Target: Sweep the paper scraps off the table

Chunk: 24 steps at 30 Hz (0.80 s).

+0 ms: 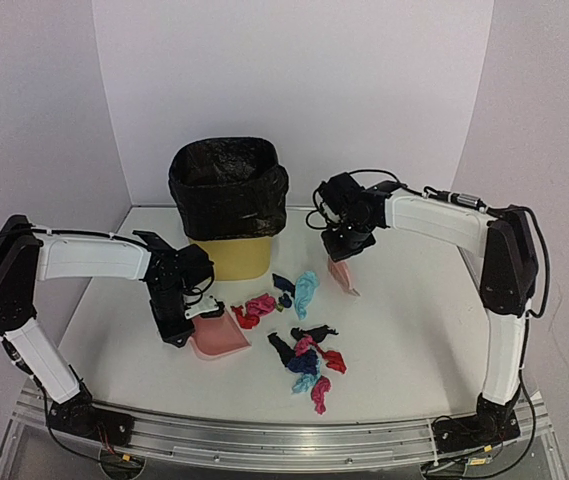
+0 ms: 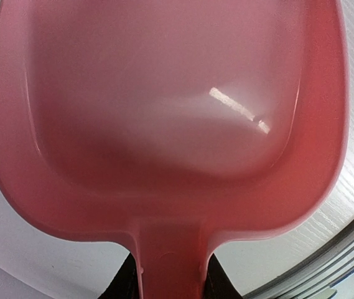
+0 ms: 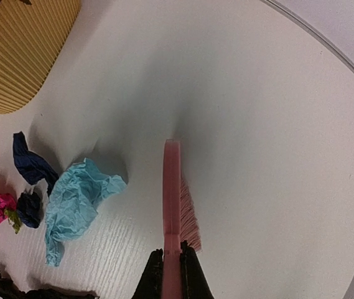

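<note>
progress: early, paper scraps (image 1: 302, 355) loose on table (image 1: 414, 330), dustpan (image 2: 164, 124) empty | left gripper (image 2: 170, 277) clamped on dustpan handle | right gripper (image 3: 172, 274) clamped on brush (image 3: 173, 199) | bin (image 1: 229, 190) interior unclear

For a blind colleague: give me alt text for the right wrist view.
The right pincer grips a pink brush over the white table. A light blue paper scrap lies beside it, a navy scrap just beyond.

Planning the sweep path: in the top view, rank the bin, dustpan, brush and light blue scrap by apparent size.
1. bin, by far the largest
2. dustpan
3. brush and light blue scrap: they look about alike, so not ranked
</note>
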### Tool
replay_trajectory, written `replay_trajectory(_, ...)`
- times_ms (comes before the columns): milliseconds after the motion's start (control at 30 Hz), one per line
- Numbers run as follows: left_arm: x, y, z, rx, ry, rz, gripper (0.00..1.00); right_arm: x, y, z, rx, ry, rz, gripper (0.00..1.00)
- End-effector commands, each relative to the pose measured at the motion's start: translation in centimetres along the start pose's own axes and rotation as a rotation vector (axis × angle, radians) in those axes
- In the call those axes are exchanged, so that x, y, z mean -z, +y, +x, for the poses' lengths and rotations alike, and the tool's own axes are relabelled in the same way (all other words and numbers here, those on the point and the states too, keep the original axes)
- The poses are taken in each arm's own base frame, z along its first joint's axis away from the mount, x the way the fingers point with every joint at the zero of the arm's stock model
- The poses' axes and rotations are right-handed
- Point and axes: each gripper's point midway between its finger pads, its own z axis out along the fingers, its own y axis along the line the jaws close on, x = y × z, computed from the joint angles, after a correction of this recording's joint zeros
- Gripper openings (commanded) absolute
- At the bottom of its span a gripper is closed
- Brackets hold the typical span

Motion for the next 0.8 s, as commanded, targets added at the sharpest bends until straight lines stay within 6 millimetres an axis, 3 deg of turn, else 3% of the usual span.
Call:
replay_trajectory(0,-0.4,0.5,-0.2,-0.027,0.033,-0.020,0.00,-0.8,3.4,-0.6,-0.012,0.023,-0.165,0.00)
replay_trajectory(167,-1.0,0.3,-0.3,-0.027,0.048,-0.006,0.00,-0.8,6.9,-0.8,0.066,0.022,-0.241,0.00)
replay_trajectory(433,-0.4,0.2,-1.0,-0.034,0.001,0.002,0.00,0.9,12.0,-0.1,0.180,-0.003,-0.284,0.00)
replay_trajectory(767,-0.6,0.1,-1.3,-0.032,-0.004,0.009,0.00,3.3,17.5,1.1,0.022,0.021,-0.367,0.00)
